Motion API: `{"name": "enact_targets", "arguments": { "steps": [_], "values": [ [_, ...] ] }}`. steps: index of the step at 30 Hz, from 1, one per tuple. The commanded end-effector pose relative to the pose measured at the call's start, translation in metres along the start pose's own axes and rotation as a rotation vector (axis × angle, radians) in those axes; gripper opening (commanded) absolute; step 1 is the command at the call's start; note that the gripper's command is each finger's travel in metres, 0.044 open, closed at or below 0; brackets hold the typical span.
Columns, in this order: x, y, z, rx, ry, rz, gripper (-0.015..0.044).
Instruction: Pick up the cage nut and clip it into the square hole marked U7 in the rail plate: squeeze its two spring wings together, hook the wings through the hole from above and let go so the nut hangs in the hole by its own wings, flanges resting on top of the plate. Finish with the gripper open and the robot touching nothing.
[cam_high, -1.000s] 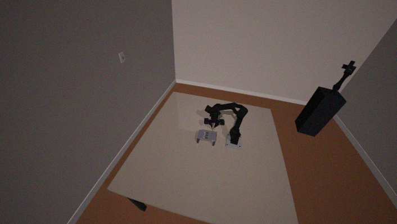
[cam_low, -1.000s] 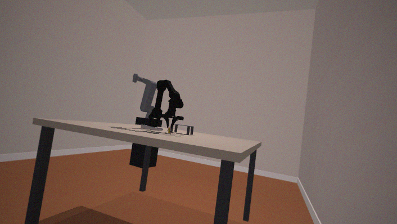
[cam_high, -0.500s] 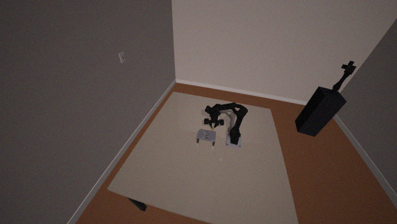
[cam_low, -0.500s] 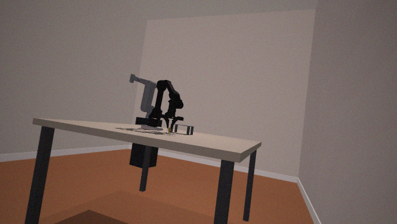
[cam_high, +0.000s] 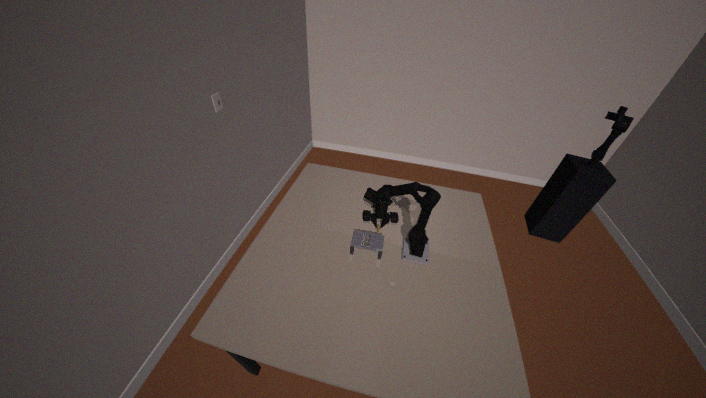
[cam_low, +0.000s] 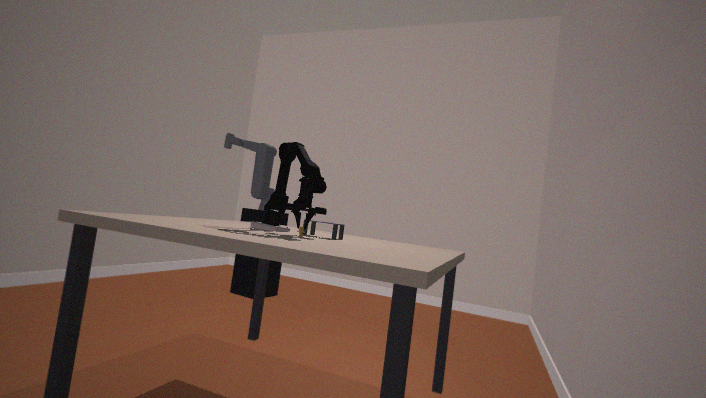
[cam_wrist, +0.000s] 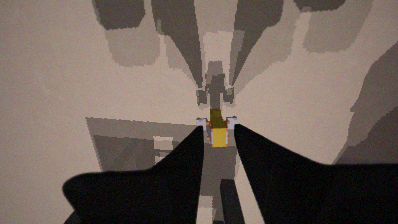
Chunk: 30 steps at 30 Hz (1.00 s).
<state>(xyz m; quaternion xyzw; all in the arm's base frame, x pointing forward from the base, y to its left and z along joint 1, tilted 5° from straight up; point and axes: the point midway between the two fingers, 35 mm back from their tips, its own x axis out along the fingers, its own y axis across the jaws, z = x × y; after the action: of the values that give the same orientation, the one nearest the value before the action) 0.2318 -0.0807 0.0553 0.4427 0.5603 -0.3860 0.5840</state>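
The cage nut (cam_high: 379, 229) (cam_low: 301, 231) (cam_wrist: 219, 137) has a yellow body, silver flanges and small orange marks. It stands upright at table level, just beyond the far edge of the raised rail plate (cam_high: 376, 242) in the top view. My gripper (cam_high: 378, 226) (cam_low: 302, 229) (cam_wrist: 218, 130) points down, partly open, with one fingertip on each side of the nut. The wrist view shows narrow gaps between the fingers and the nut body, and the flanges lie close by the tips. The plate's square holes are too small to read in the top view; the hole marked U7 cannot be made out.
The rail plate stands on short dark legs (cam_low: 341, 232) close beside the gripper. The arm's base (cam_high: 416, 250) is to the right of the plate in the top view. Shadows of the arm and plate fall on the pale table (cam_high: 350, 310). A dark pedestal (cam_high: 570, 200) stands off the table.
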Motion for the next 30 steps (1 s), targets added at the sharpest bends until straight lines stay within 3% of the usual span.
{"name": "enact_targets", "arguments": {
  "steps": [1,12,16,30],
  "values": [
    [-0.0002,0.0011,0.0001,0.004,0.000,0.004,0.0120],
    [-0.0003,0.0013,0.0002,0.004,0.000,0.004,0.0120],
    [-0.0002,0.0004,0.0002,0.000,0.000,0.001,0.0033],
    [-0.0002,0.0004,0.0002,0.000,0.000,0.001,0.0033]
  ]
}}
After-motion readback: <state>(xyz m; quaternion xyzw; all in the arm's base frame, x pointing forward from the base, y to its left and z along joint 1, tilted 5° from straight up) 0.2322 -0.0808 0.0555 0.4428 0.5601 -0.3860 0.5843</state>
